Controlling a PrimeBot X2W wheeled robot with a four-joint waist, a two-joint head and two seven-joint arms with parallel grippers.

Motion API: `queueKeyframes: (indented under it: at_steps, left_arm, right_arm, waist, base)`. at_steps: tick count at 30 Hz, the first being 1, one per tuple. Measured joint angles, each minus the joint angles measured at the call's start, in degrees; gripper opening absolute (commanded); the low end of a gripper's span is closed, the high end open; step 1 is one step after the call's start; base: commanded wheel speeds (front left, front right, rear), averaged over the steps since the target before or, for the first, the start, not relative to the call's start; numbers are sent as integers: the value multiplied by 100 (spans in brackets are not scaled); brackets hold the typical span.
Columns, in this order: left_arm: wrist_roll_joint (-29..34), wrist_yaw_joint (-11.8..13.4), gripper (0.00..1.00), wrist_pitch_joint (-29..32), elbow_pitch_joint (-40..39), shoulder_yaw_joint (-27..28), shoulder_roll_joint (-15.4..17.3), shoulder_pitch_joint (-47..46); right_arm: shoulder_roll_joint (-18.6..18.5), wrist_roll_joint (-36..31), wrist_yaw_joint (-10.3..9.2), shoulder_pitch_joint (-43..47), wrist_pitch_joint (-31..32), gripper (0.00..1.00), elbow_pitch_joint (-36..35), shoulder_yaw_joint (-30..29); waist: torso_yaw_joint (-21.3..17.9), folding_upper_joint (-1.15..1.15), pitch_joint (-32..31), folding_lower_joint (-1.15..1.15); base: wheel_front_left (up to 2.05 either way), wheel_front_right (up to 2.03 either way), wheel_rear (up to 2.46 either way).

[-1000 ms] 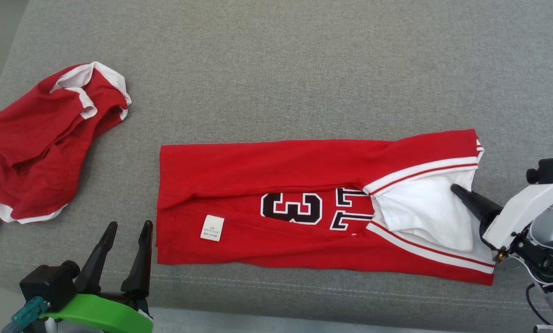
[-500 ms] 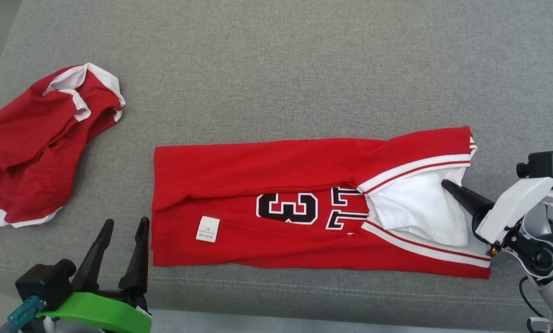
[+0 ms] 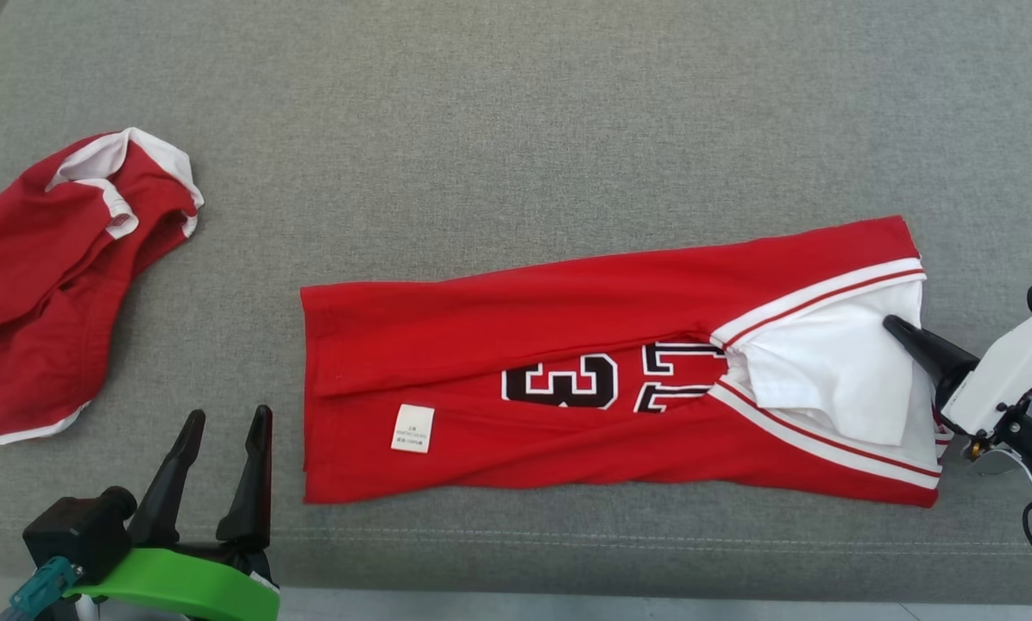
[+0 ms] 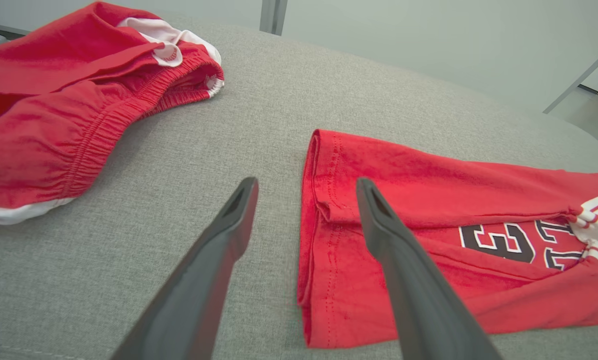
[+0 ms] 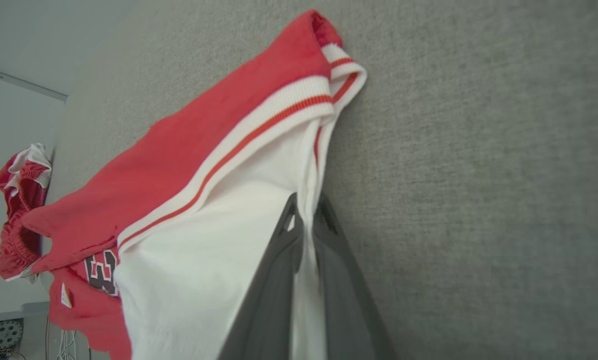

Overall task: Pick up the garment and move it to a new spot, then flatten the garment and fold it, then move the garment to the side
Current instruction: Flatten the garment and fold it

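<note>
Step in hand, as I read it: the fold, partway through. The jersey (image 3: 568, 379) lies on the cushion (image 3: 516, 129) already doubled lengthwise into a long strip, mid-to-right and nearer the front edge, with the number and a white label (image 3: 412, 429) facing up. The right gripper (image 3: 894, 328) is clenched on the white cloth at the strip's right end; the right wrist view shows the fabric pinched between both fingers. The left gripper (image 3: 227, 418) is released, jaws wide, hovering near the front edge just beside the strip's left end and touching nothing. The shorts (image 3: 50, 276) sit bunched at the left edge, well apart from the jersey. Next move, in my judgement: keep pulling the pinched end rightward, dragging the strip along the cushion. The left end is unheld, so it will likely drag along. The loose white flap may spill out of the fold. The grip takes in only the edge layers, so slippage is possible. Against the frame a second ago: the camera has shifted, but the gap between jersey and shorts has widened. The strip now lies skewed, its right end farther from the front edge, so the pinched end has been pulled rightward and back. The left gripper is unchanged.
</note>
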Motion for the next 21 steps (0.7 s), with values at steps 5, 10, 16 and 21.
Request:
queueKeyframes:
  at_steps: [5, 10, 16, 21]
  left_arm:
    - [24, -1, 100, -8, 1, 25, -12, 9]
    - [25, -7, 100, -9, 2, 14, -30, 9]
    - [43, -8, 100, -13, 13, 24, -68, 10]
    - [67, -83, 100, -13, 66, -34, -164, 9]
  right_arm:
    - [-37, 19, 0, 2, 1, 0, 2, -13]
    - [-185, 67, -15, 31, 1, 0, 18, -135]
    - [-531, 77, -60, 41, 58, 0, -33, -264]
    - [-455, 154, 1, 43, 211, 0, -557, -114]
  waist:
    - [-83, 0, -6, 0]
    - [-122, 0, -1, 0]
    - [-144, 0, -13, 0]
    - [-133, 0, -44, 0]
  base:
    - [0, 0, 0]
    - [0, 0, 0]
    - [0, 0, 0]
    - [0, 0, 0]
